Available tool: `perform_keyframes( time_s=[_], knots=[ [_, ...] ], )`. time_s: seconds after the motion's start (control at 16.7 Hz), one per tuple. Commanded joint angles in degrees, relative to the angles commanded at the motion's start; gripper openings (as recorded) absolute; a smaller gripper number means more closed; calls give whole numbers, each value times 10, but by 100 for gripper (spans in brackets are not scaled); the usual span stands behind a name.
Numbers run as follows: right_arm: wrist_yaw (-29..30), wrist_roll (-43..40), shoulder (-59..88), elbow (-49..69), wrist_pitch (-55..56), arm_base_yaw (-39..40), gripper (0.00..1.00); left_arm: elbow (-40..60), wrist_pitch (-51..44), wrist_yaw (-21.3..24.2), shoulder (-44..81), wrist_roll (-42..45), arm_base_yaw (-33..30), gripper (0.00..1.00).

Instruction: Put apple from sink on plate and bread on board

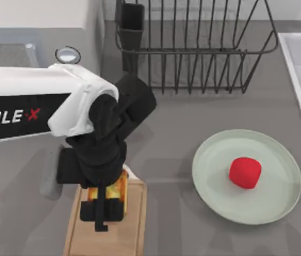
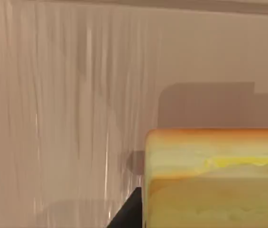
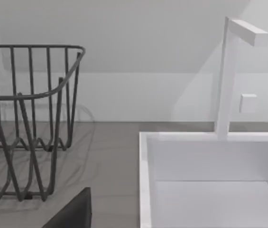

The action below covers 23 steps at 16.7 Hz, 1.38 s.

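- While the left arm (image 1: 38, 106) reaches in from the top view's left, it covers much of the grey table (image 1: 193, 122) at that side and bends down over the board.
- Behind it at the table's far edge stands a dark wire rack (image 1: 198, 48), which the right wrist view also shows beside the sink.
- At the top view's right edge runs the sink's (image 1: 299, 80) pale rim; a white faucet (image 3: 226, 76) rises at the basin's back.
- Right of centre lies the plate (image 1: 247, 176), with the apple (image 1: 245, 172) resting on it at about its middle.
- At the near left, the board (image 1: 131, 224) lies partly under the arm.
- Over the board's far end hangs the left gripper (image 1: 105, 200), its fingers clamped on the bread.
- Between those fingers the bread (image 1: 119, 188) shows its golden top; the left wrist view has it close up, orange edge above pale yellow side.
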Motion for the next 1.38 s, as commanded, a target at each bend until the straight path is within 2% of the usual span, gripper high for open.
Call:
perform_keyframes(
  time_s=[0.36, 1.14, 1.38],
  knots=[
    [0, 0, 0, 0, 0, 0, 100, -11, 9, 0, 11, 0, 0, 0],
    [0, 0, 0, 0, 0, 0, 100, -11, 9, 0, 11, 0, 0, 98],
    [0, 0, 0, 0, 0, 0, 100, -11, 9, 0, 11, 0, 0, 100]
  ],
)
